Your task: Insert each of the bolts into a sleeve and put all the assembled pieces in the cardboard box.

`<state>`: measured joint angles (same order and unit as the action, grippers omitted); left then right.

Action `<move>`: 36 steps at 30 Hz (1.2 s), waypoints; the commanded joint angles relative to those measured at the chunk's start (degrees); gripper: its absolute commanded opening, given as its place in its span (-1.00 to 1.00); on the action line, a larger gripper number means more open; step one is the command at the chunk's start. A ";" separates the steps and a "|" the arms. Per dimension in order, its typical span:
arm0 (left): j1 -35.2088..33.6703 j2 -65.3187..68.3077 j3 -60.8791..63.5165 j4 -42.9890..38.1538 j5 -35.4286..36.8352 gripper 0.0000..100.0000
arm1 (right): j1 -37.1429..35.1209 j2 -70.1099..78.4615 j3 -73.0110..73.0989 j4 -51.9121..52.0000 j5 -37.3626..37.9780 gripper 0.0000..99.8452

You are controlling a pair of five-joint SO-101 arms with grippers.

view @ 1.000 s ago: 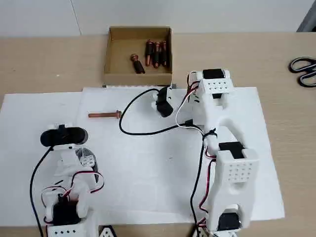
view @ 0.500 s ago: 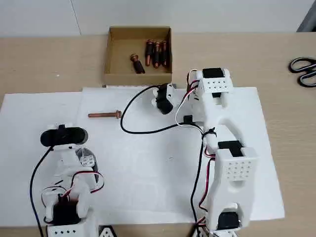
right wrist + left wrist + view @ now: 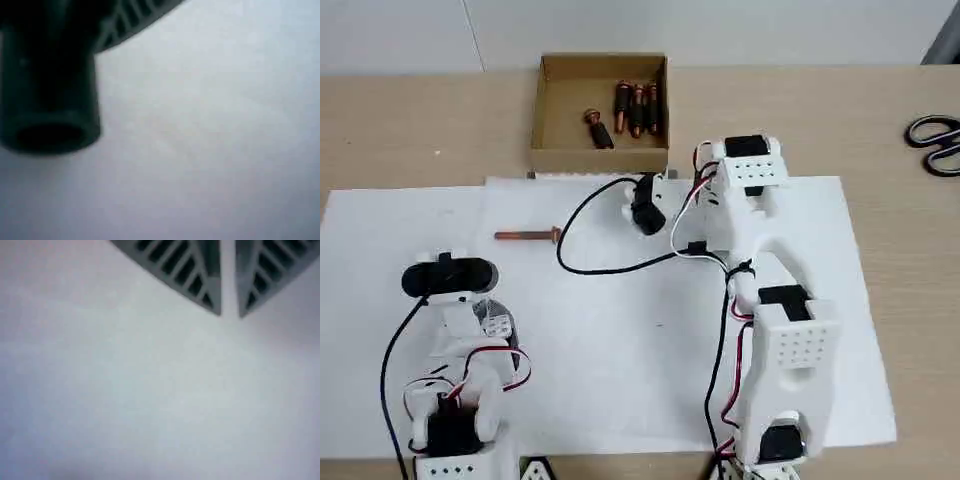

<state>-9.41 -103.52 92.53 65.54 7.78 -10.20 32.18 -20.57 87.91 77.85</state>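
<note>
Pinching the sleeve, the right gripper hung at six o'clock of the box; the bolt lay at its nine. To mate them cleanly, the left gripper, pressed together, would need to grasp the bolt's head, aligning shank with bore.

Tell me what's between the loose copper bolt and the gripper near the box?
In the high view, a loop of black cable lies on the white paper between the bolt and the right gripper, which holds a black sleeve; otherwise bare paper.

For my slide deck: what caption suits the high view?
Two arms over white paper; one bolt lies loose, four assembled pieces in the cardboard box.
</note>
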 commanded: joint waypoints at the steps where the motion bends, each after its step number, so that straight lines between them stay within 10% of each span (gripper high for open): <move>1: 0.00 -0.53 -0.31 -1.14 0.00 -0.99 | -1.27 -4.00 -0.18 2.59 -4.66 -0.97; 36: 0.00 -0.53 -0.31 -1.14 -0.09 -0.99 | -9.63 -14.11 -0.26 10.59 -76.22 -1.00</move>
<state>-9.41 -103.52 92.53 65.54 7.78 -19.08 22.42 -20.48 97.32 6.29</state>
